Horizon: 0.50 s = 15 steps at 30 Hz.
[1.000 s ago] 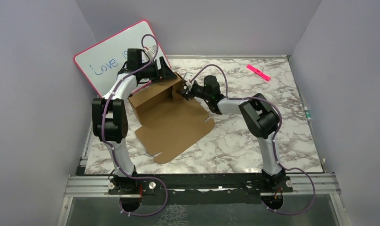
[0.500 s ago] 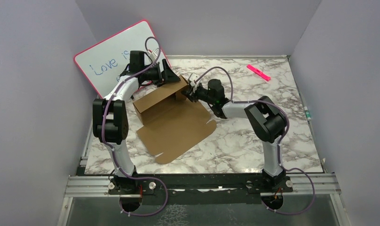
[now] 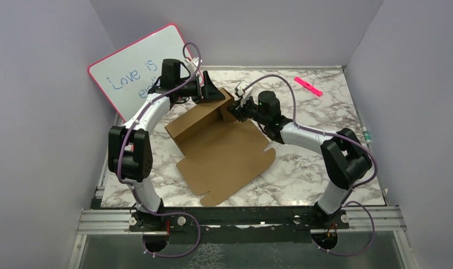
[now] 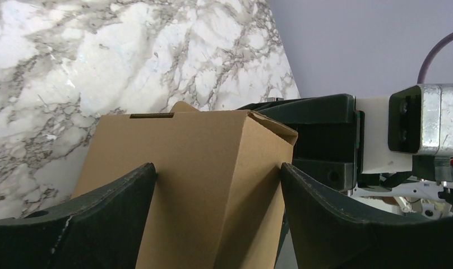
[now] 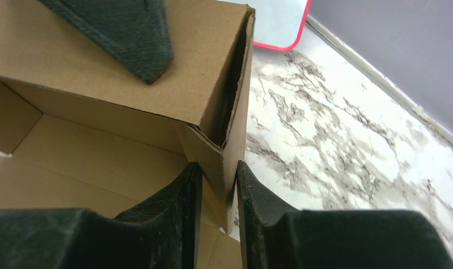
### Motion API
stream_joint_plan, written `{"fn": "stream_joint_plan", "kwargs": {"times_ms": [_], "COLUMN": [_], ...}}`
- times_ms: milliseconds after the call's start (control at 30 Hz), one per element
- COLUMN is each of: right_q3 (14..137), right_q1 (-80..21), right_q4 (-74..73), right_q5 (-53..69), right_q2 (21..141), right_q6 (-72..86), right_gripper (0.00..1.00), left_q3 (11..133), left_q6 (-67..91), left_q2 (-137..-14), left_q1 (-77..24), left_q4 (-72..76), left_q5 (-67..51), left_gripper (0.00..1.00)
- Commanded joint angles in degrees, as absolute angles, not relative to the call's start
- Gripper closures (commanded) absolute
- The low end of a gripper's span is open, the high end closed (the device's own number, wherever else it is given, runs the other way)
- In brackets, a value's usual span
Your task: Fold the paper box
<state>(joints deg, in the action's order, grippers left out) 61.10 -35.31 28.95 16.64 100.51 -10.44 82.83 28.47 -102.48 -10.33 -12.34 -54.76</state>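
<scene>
paper box [image 3: 221, 151] — shifted rightward, nearer

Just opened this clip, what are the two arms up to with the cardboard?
Both arms are working on a half-formed paper box held above the marble table. The right claw is pinched shut on the corner of a raised side wall. The left claw is open, straddling the folded-up wall at the far end. The near part of the sheet is flat, unfolded. A pink-framed whiteboard leans at the back left, and a pink marker lies at the far right.
</scene>
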Motion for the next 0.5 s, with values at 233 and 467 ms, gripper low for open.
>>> {"fn": "stream_joint_plan", "kwargs": {"times_ms": [233, 467], "right_q3": [49.4, 45.5], "right_q1": [-36.3, -36.4], "right_q4": [36.6, 48.7], "right_q5": [12.7, 15.0], "right_q2": [97.2, 99.2], "right_q6": [-6.2, -8.6], "right_gripper": [0.63, 0.56], "left_q3": [78.8, 78.7], "left_q6": [27.7, 26.4], "left_q2": [-103.8, -105.8], "left_q1": [-14.0, -14.1], "left_q4": [-13.9, -14.9], "left_q5": [-58.1, -57.6], "left_gripper": [0.17, 0.17]}}
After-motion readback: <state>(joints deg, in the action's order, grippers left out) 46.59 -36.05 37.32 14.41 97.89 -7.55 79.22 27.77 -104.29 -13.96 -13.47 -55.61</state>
